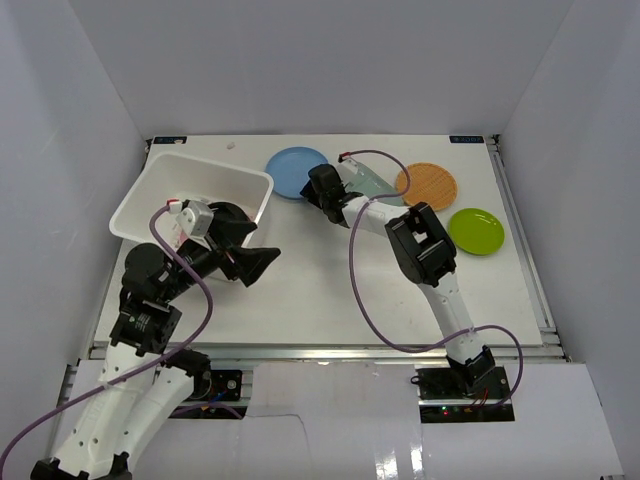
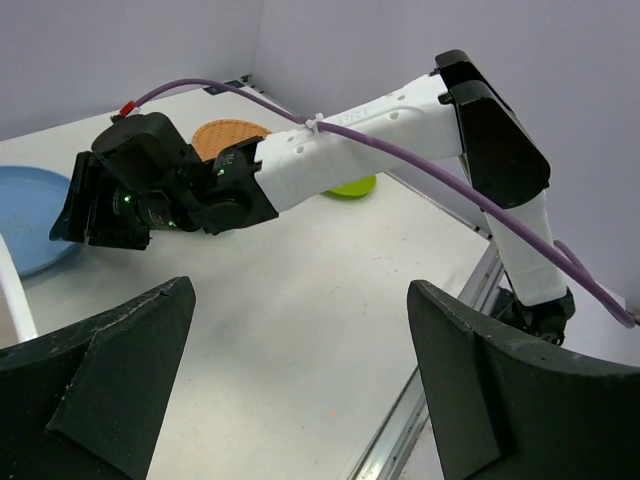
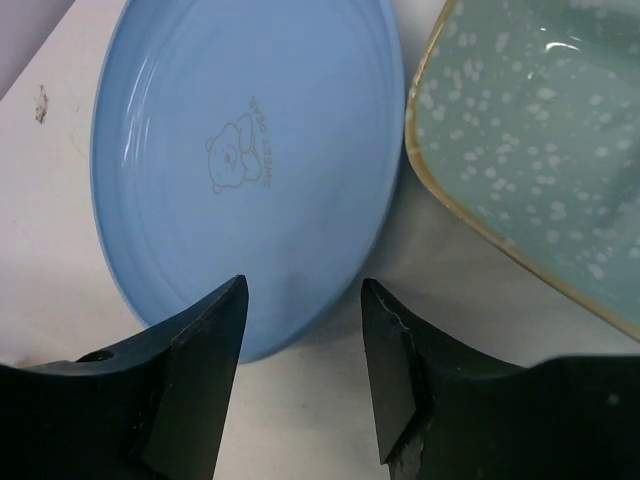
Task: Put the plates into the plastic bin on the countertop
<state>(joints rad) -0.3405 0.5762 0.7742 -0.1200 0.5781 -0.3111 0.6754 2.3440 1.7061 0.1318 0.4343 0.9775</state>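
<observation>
The right gripper [image 3: 303,300] has its jaws parted and grasps nothing. The near rim of the blue plate [image 3: 240,150] lies in the gap between the fingertips; contact cannot be determined. The pale green dish [image 3: 540,150] sits just ahead of this gripper, to its right. The left gripper [image 2: 300,300] is spread wide and empty above the countertop [image 1: 330,300], with the plastic bin [image 1: 150,190] just beside it on its left.

Plain white walls [image 1: 330,60] close me in at 9, 12 and 3 o'clock. The white countertop [image 1: 320,300] before me is evenly lit, with soft shadows only. At 6 o'clock a metal rail [image 1: 330,352] borders its near edge.
</observation>
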